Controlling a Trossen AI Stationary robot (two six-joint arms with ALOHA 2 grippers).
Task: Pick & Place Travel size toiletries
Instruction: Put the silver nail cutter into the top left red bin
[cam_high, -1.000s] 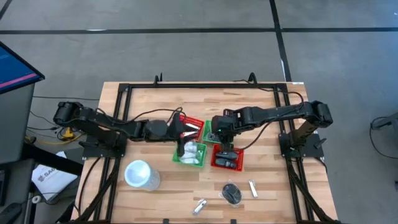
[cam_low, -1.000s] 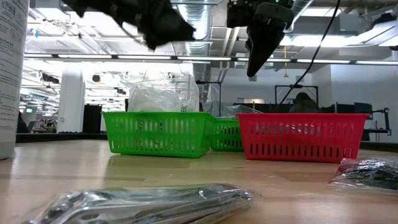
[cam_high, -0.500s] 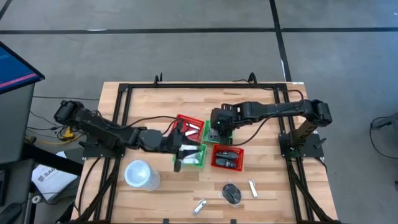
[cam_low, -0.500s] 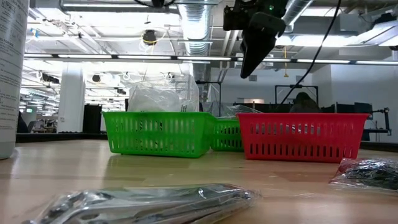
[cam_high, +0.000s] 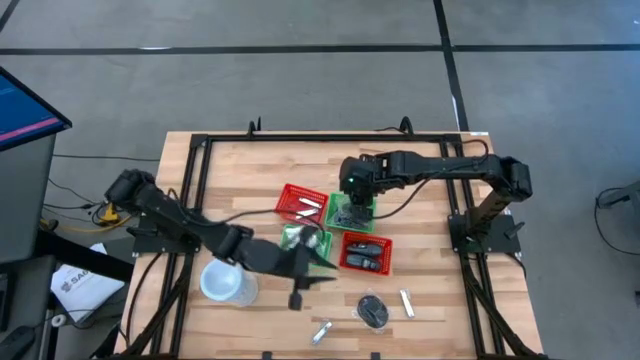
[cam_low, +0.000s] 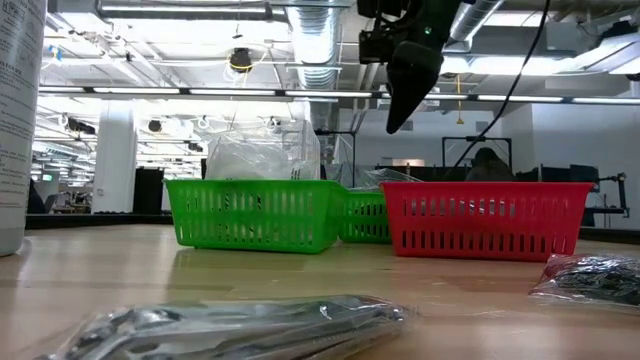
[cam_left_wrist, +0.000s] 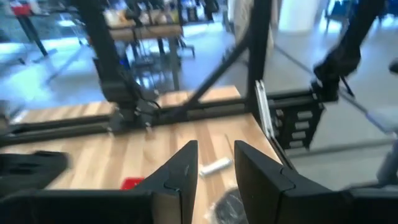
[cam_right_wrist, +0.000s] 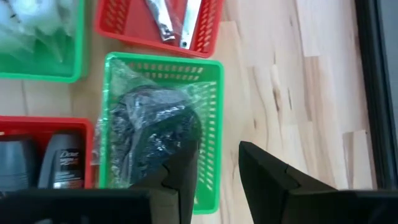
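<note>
The left gripper (cam_high: 298, 293) is held open and empty, beside and slightly in front of the near red basket (cam_high: 387, 256). The right gripper (cam_right_wrist: 217, 148), also open and empty, is poised beyond that basket over a wrapped bundle (cam_right_wrist: 152, 134). The left jaws are best lowered astride the loose black bundle (cam_high: 373, 311) in front of the basket. Counted loose there: one black bundle, two silvery tubes (cam_high: 407, 302). Four baskets are counted: two red, two green.

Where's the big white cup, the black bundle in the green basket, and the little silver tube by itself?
White cup (cam_high: 222, 280), high view, open top.
Black bundle (cam_right_wrist: 152, 134), right wrist view, wrapped middle.
Silver tube (cam_high: 407, 303), high view, mid-length.
</note>
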